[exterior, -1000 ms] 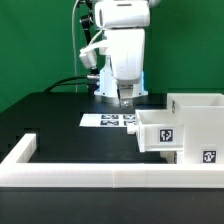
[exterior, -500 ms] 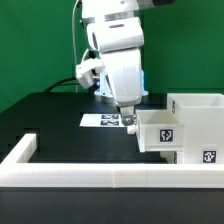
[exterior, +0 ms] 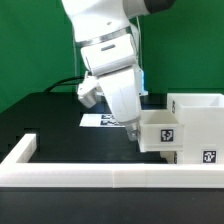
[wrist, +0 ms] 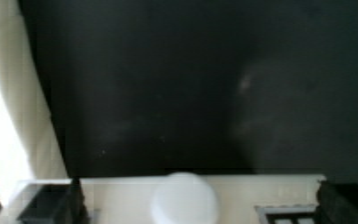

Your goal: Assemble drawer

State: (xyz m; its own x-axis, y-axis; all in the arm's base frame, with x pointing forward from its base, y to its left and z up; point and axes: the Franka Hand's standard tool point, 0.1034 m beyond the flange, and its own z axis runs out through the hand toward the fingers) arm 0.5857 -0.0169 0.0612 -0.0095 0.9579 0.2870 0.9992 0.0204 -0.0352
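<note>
The drawer's big white open box [exterior: 197, 112] stands at the exterior view's right. A small tray [exterior: 160, 133] with a square tag sticks out of its open side. A second tag [exterior: 208, 156] shows lower down on the unit. My gripper [exterior: 133, 124] is tilted and its tips are against the tray's front face. In the wrist view the gripper [wrist: 190, 206] is open, with the dark fingers [wrist: 44, 203] wide apart. The tray's white front and its rounded knob [wrist: 186, 194] lie between them. Part of a tag [wrist: 286, 213] shows beside the knob.
The marker board [exterior: 100, 120] lies on the black table behind my gripper. A long low white rail [exterior: 100, 176] edges the table's front and turns back at the exterior view's left [exterior: 24, 148]. A black cable runs behind the arm.
The arm has tilted over, its upper part swinging toward the exterior view's left. The fingertips have moved down to the tray's front. The tray has hardly moved.
</note>
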